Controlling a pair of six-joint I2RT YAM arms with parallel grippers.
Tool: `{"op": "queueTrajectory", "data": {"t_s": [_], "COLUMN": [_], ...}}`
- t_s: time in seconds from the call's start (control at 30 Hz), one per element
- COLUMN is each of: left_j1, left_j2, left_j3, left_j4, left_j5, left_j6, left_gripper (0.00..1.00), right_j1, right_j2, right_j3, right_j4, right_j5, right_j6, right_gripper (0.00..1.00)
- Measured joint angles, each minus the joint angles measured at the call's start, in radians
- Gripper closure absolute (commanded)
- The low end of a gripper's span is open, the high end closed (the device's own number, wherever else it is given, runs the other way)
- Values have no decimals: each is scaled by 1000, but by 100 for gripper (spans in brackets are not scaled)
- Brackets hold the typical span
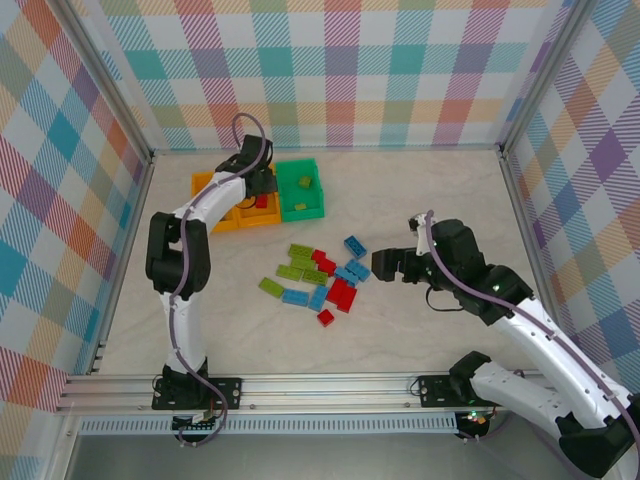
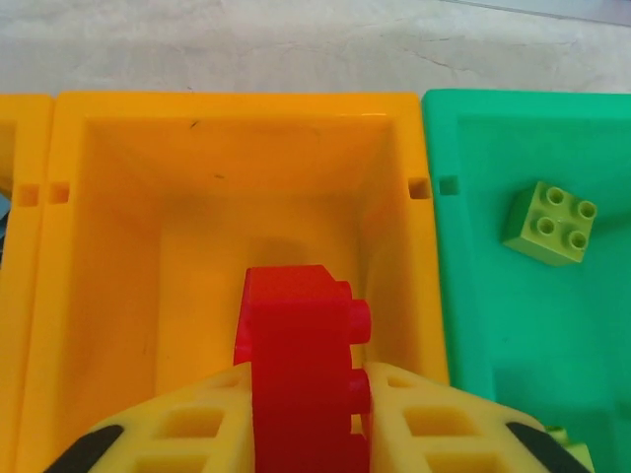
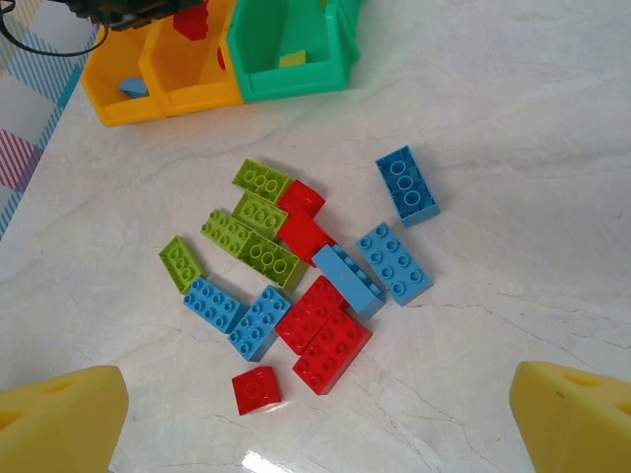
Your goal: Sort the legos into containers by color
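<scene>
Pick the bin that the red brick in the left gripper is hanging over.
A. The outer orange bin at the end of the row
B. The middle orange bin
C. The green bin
B: in the left wrist view the red brick sits between the fingers of the left gripper, above the floor of the middle orange bin, with the green bin next to it on the right.

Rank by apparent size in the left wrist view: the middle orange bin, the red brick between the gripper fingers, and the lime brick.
1. middle orange bin
2. red brick
3. lime brick
The red brick is nearest the camera, so its lead over the lime brick is clear.
</scene>
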Motion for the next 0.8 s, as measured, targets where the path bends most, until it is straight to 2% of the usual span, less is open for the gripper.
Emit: {"op": "queueTrajectory", "data": {"t_s": [0.17, 0.3, 0.5, 0.67, 0.8], "left_j1": [0, 0, -32, -204, -371], "left_j2": [7, -25, -243, -404, -408], "left_j3": [57, 49, -99, -196, -248], "left_j4": [-18, -21, -4, 60, 79], "left_j5": [-3, 17, 116, 150, 140], "left_j6": [-13, -19, -56, -136, -285], "left_gripper": [59, 58, 57, 54, 45], "right_j1": [0, 0, 0, 0, -1], "right_j2": [-3, 0, 27, 46, 48], "right_j3": [-6, -6, -6, -8, -11], "right_j4": [0, 0, 11, 31, 40], "right_j5": [0, 0, 17, 45, 58], "right_j6": [1, 1, 1, 1, 2], "right_gripper": [0, 0, 0, 0, 0]}}
